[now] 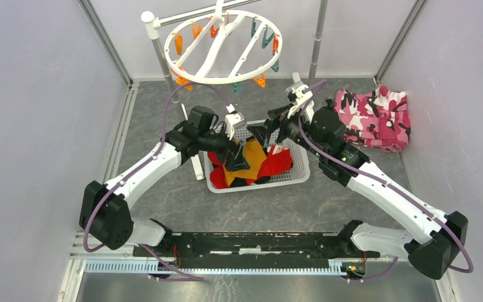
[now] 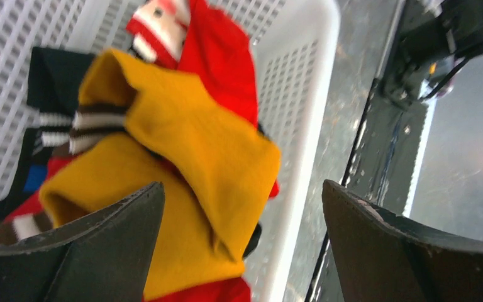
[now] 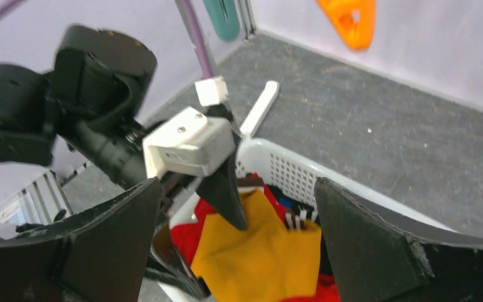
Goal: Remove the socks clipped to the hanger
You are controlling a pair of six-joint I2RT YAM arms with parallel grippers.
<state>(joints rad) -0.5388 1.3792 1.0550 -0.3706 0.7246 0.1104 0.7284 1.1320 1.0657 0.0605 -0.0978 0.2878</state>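
Apparently finished, or very close to it.
Nothing seen clipped on the large round white plastic ring hanger point(image 1: 223, 47) with its orange and teal clips point(image 1: 178, 43), up by the far edge of the table, left of centre. Heaped in the white perforated plastic basket point(image 1: 297, 175) at mid-table: the small red, mustard-yellow and black fabric socks point(image 1: 251, 165). Spread wide just over the mustard sock point(image 2: 182, 138), holding nothing: left black two-finger gripper point(image 2: 242, 195). Likewise spread and empty above the basket's far rim: right black two-finger gripper point(image 3: 236, 189). Left to do, judging from this (some far-side clips partly hidden): perhaps only drawing both arms back.
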